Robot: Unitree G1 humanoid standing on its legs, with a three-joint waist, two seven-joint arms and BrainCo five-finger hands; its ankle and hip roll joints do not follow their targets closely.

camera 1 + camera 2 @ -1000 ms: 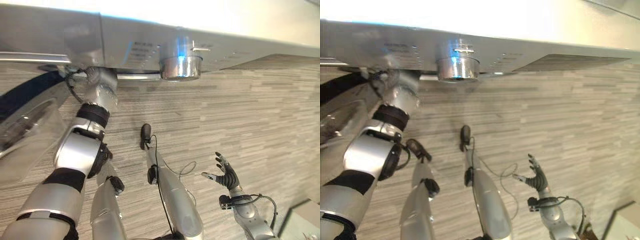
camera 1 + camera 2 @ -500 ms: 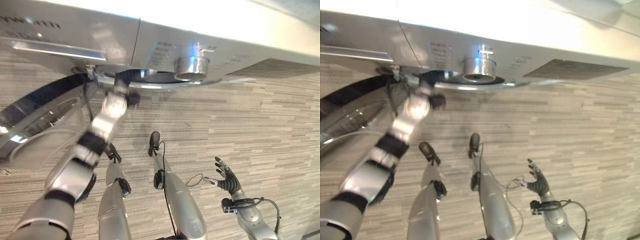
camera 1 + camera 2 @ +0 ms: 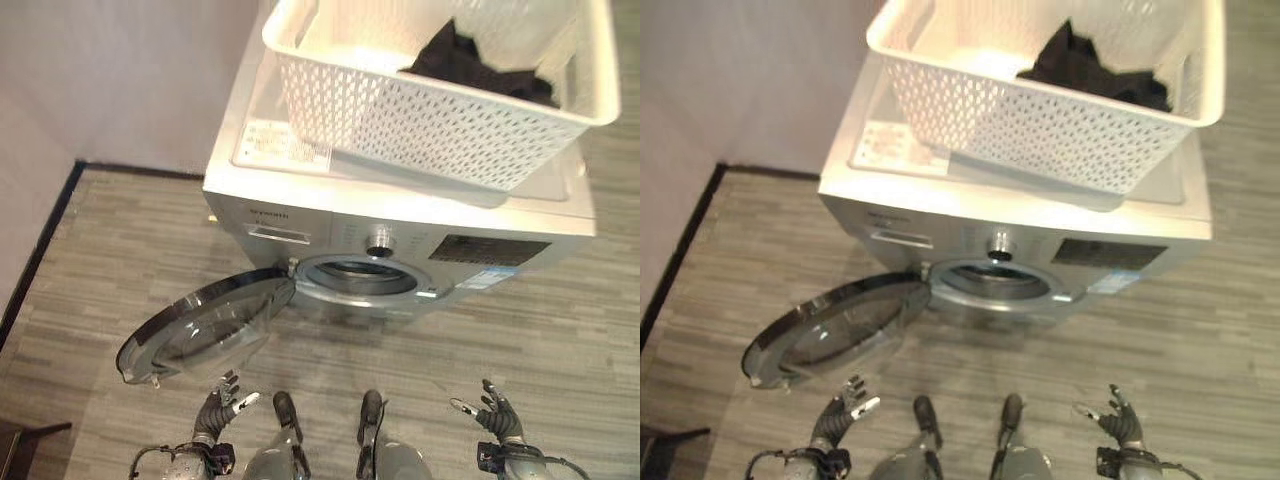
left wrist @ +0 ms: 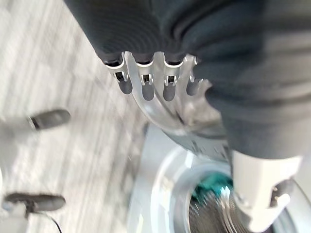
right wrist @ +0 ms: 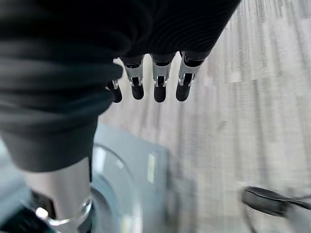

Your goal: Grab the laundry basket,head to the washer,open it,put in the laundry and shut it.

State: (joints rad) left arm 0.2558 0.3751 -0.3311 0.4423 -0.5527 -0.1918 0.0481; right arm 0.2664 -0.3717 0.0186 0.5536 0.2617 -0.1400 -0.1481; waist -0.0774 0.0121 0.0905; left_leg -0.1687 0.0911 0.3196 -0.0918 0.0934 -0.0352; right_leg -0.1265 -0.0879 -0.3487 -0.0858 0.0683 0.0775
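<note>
Left hand [image 3: 222, 412] has left the drum, view pulled back | both hands' fingers spread, empty, right hand [image 3: 497, 416] too | basket [image 3: 430, 110] with laundry [image 3: 470, 62] on washer [image 3: 400, 255], far beyond fingers | risk: open door blocks the reach.

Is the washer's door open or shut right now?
Open. The door is swung out to the side, low over the floor, and the round drum opening in the washer shows bare.
</note>
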